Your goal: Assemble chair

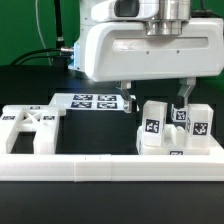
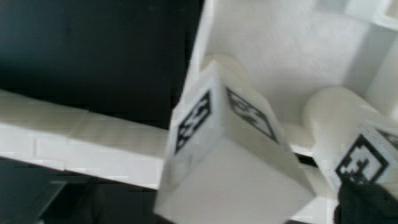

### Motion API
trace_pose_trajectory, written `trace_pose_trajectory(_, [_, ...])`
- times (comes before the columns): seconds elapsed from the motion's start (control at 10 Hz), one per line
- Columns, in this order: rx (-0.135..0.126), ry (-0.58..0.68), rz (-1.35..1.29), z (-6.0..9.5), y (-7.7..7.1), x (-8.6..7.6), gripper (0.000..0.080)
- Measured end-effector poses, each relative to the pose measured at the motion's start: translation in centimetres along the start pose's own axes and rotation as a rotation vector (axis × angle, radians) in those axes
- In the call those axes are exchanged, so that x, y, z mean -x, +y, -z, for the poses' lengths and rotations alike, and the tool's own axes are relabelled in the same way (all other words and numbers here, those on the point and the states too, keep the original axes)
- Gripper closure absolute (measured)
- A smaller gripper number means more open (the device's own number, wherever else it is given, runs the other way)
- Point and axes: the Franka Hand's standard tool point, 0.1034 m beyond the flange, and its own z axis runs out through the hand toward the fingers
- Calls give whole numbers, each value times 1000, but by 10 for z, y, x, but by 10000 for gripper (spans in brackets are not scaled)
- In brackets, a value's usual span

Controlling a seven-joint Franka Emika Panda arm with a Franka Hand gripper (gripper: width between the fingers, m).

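The chair parts are white plastic with black-and-white tags. The X-braced panel [image 1: 30, 126] lies at the exterior view's left. Two upright blocks stand at the right: one [image 1: 153, 124] with a tag on its front, another [image 1: 197, 126] beside it. My gripper [image 1: 155, 100] hangs just above the first block, open, with one finger on each side of its top. In the wrist view the tagged block [image 2: 222, 125] fills the middle between my dark fingertips [image 2: 366, 196], with gaps on both sides. A second tagged part [image 2: 365, 150] stands close by.
The marker board [image 1: 90, 101] lies flat behind the parts. The long white border rail [image 1: 100, 166] runs along the front and also shows in the wrist view [image 2: 71, 125]. Black cables hang at the back left.
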Motion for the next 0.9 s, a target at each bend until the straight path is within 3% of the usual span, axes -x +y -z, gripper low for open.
trace_pose_trajectory(0.9, [40,-35,523,-2,-6,0,150])
